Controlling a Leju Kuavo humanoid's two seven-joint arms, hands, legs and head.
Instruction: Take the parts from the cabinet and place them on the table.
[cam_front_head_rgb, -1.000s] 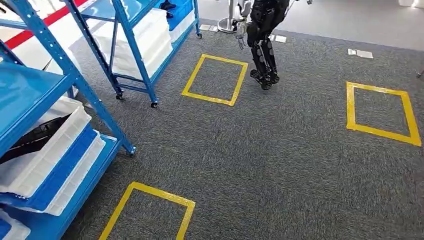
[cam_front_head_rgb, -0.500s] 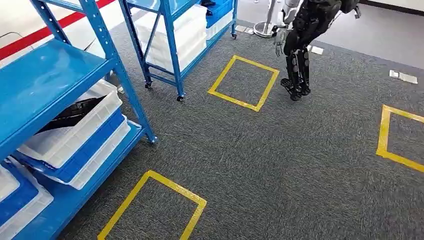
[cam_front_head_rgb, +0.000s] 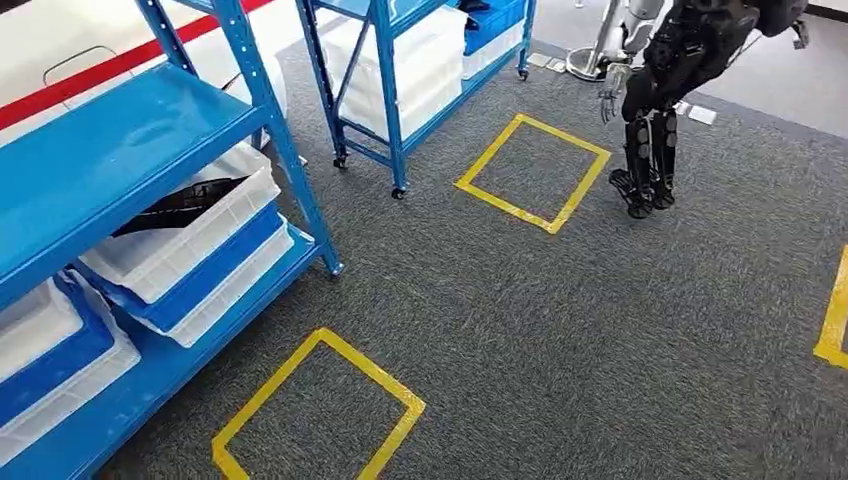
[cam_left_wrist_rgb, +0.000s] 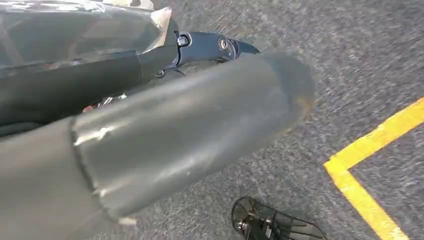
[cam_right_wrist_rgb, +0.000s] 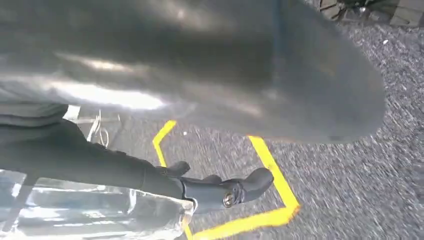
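Left hand is open and empty. Right hand (cam_right_wrist_rgb: 200, 100) likewise: open and empty. Blue cabinet (cam_front_head_rgb: 150, 140) stands on grey carpet (cam_front_head_rgb: 560, 330).

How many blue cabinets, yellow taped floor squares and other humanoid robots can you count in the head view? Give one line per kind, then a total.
Blue cabinets: 2
Yellow taped floor squares: 3, one cut off at the right edge
Other humanoid robot: 1
Total: 6
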